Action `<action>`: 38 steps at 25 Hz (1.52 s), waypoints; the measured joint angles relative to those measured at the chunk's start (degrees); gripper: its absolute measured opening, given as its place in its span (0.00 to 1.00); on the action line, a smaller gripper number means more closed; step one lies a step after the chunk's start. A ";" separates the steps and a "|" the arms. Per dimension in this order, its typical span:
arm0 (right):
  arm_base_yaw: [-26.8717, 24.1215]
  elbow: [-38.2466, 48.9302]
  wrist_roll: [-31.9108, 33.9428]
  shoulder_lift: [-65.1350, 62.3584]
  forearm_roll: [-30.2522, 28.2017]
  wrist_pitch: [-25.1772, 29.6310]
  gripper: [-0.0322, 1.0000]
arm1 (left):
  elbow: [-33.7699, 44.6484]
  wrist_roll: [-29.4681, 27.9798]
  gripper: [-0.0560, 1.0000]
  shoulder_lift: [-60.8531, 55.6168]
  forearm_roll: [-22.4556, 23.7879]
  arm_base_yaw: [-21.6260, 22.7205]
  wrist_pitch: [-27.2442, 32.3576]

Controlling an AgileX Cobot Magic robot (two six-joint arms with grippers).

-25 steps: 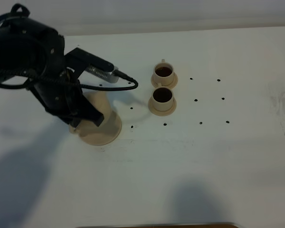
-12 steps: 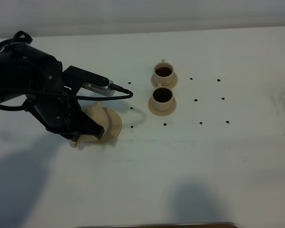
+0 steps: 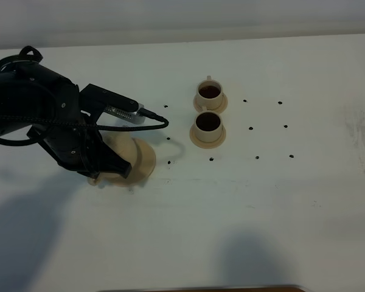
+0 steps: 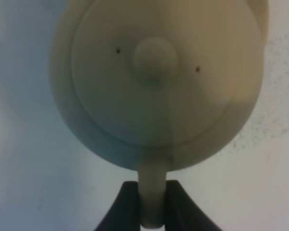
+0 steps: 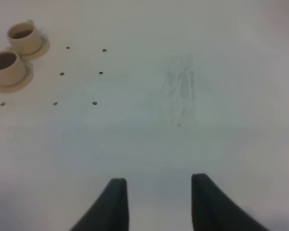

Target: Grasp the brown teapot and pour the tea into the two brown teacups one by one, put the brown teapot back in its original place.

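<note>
The brown teapot (image 4: 156, 82) stands upright, seen from above with its knobbed lid. My left gripper (image 4: 151, 192) is shut on its loop handle. From the high camera the black left arm covers most of the teapot (image 3: 117, 146), which is over the wide saucer plate (image 3: 145, 159). I cannot tell whether it rests on the plate. The two brown teacups (image 3: 209, 91) (image 3: 208, 122) sit on their small saucers to the right, both holding dark tea. The teacups (image 5: 24, 36) (image 5: 4, 65) also show far off in the right wrist view. There my right gripper (image 5: 156, 185) hangs open above bare table, holding nothing.
Small black dots (image 3: 250, 128) mark the white table (image 3: 304, 201) around and to the right of the cups. A faint grey scuff (image 3: 360, 135) lies near the right edge. The left arm's cable (image 3: 152, 125) loops toward the cups.
My left arm has moved a little lower with the teapot, settling over the wide saucer plate. The cups and the right gripper have not moved.
</note>
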 joint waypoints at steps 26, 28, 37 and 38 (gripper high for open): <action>0.00 0.00 0.00 0.00 0.00 0.00 0.33 | 0.36 0.16 0.21 4.44 0.24 0.47 -2.86; 0.00 0.00 0.00 0.00 0.00 0.00 0.33 | 0.36 0.25 0.21 4.44 0.24 0.47 -2.89; 0.00 0.00 0.00 0.00 0.00 0.00 0.33 | 0.36 0.05 0.21 4.49 -0.28 0.47 -3.53; 0.00 0.00 0.00 0.00 0.00 0.00 0.33 | 0.36 0.12 0.21 4.49 -0.47 0.47 -3.53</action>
